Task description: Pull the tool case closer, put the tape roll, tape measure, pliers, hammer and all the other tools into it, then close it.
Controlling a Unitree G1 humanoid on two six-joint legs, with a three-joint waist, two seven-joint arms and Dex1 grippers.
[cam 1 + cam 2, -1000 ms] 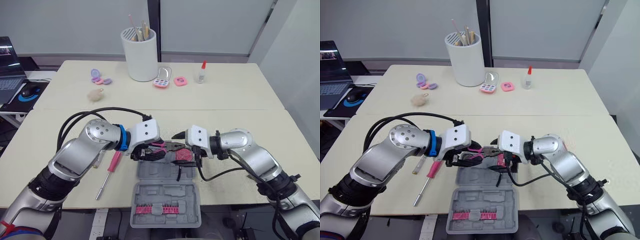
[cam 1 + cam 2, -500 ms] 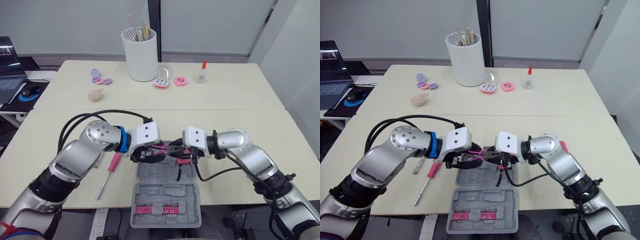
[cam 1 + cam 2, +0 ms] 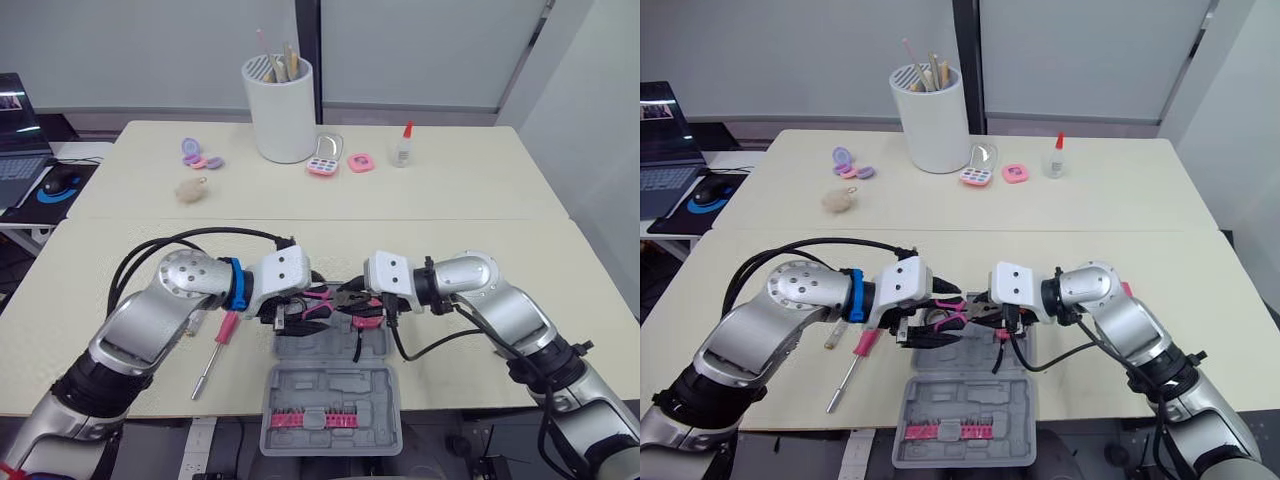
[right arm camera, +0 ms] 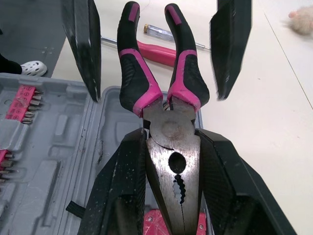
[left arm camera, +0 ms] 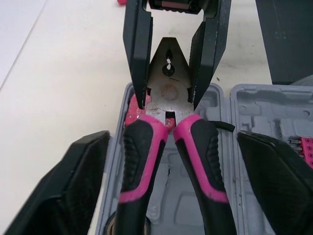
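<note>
Right wrist view shows you the pliers (image 4: pixel 172 164) over the tool case (image 4: pixel 54 161), metal head pinched in the right claw (image 4: pixel 170 136), long axis running straight to the left claw (image 5: pixel 171 138), which stands spread either side of the handles.

Pink-and-black pliers (image 4: pixel 171 128); grey tool case (image 3: pixel 330 395); seemingly pink-handled screwdriver (image 3: pixel 226 329).

Silver arms (image 3: pixel 150 322), white wrist blocks (image 3: pixel 283 272), black cables (image 3: pixel 210 232), black fingers (image 5: pixel 63 196)
</note>
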